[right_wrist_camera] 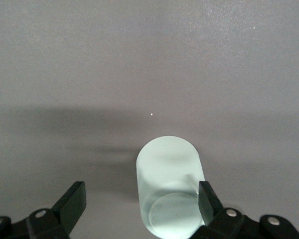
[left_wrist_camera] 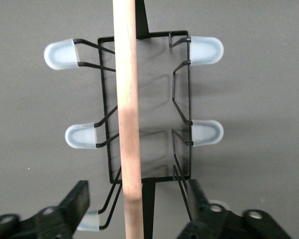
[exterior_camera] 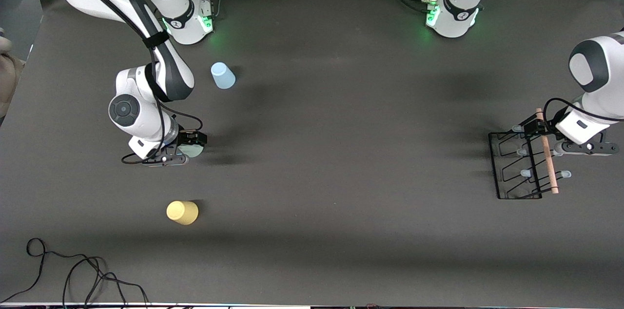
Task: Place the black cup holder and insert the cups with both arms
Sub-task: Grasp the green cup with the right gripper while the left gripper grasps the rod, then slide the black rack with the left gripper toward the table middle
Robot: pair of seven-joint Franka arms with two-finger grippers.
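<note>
Over at the right arm's end of the worktop [exterior_camera: 341,153], the right hand [right_wrist_camera: 142,199] sat spread around a pale green cup [right_wrist_camera: 170,186], yellow cup [exterior_camera: 183,212] nearer the camera, blue cup [exterior_camera: 223,75] farther. At the other end, the left hand [left_wrist_camera: 137,201] hung spread over the black cup holder [exterior_camera: 524,163], straddling its wooden rod [left_wrist_camera: 127,119]; pale blue caps [left_wrist_camera: 207,50] tipped the pegs.

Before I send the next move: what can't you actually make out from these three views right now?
- Green cup: front view hides most of it under the right gripper; the right wrist view's edge cuts off its base.
- Whether one finger touches the cup: unclear.
- Black cup holder: the left wrist view's edge and the left gripper cut off its nearest pegs.
- Whether the wooden handle is gripped: fingertips sit apart from it, contact unseen.
</note>
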